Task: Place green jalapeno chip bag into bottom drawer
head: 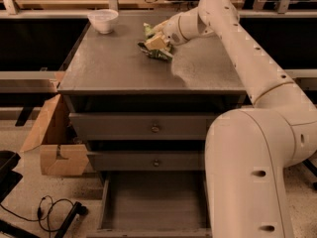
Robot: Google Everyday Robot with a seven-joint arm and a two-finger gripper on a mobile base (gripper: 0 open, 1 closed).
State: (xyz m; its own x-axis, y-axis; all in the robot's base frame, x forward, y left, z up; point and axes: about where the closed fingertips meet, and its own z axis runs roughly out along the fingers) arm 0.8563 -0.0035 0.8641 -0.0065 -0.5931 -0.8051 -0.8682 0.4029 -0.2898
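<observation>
The green jalapeno chip bag [159, 54] lies crumpled on the grey cabinet top [124, 66], towards the back middle. My gripper [157, 39] reaches in from the right and is right on the bag, covering part of it. The bottom drawer [153, 202] is pulled out at the foot of the cabinet, a shallow grey tray with nothing in it. My arm's large white base [252, 177] stands in front of the cabinet's right side and hides the drawer's right part.
A white bowl [103, 20] sits at the back left of the cabinet top. The two upper drawers [155, 128] are closed. An open cardboard box [52, 143] stands left of the cabinet, and black cables [54, 212] lie on the floor.
</observation>
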